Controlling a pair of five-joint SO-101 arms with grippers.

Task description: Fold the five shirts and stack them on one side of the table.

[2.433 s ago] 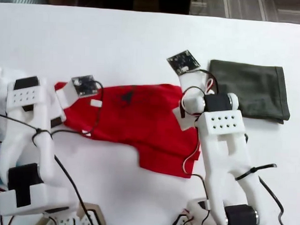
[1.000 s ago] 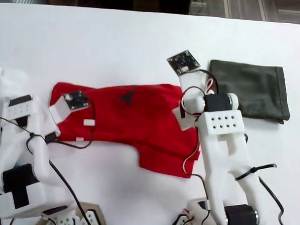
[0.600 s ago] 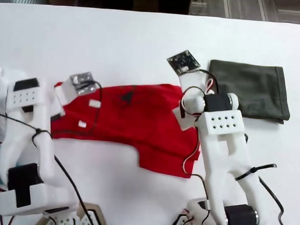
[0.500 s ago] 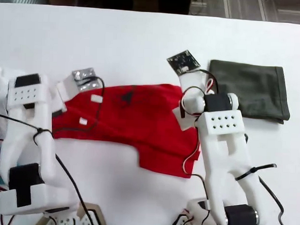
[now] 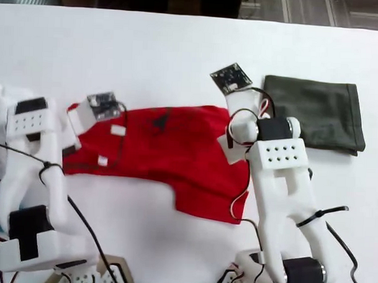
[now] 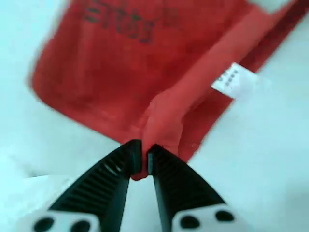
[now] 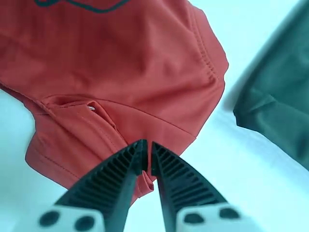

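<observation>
A white desk (image 5: pixel 180 48) runs the full width of the high view, with a dark strip of room behind its far edge. The red shirt (image 5: pixel 170 147) lies spread across the middle of it, and a lobe of cloth trails toward the near side. Each arm has one end of the shirt. The left tool (image 6: pixel 142 162) is closed on a small pinch of the hem, close to a white label (image 6: pixel 234 82) stitched into the seam. The right tool (image 7: pixel 147 162) is closed on a tuck of fabric at the opposite end, its jaws nearly meeting with red cloth between them. Gripping both ends this way looks meant to keep the cloth taut and level, so one long side can be carried over the other without bunching.

The dark green shirt (image 5: pixel 314 112) is already folded and lies flat toward the right side of the desk. It is near the red shirt but apart from it, with a strip of bare surface between the two. It likely marks where the stack is meant to grow.

The open room is toward the far edge, where a broad band of bare desk lies beyond the shirt. The near side is crowded with both arm bases and loose cables (image 5: pixel 86 231), so a fold away from the bases seems the safer direction. On the right, the margin next to the green shirt is narrow, and a swing that way could drag it out of shape.
</observation>
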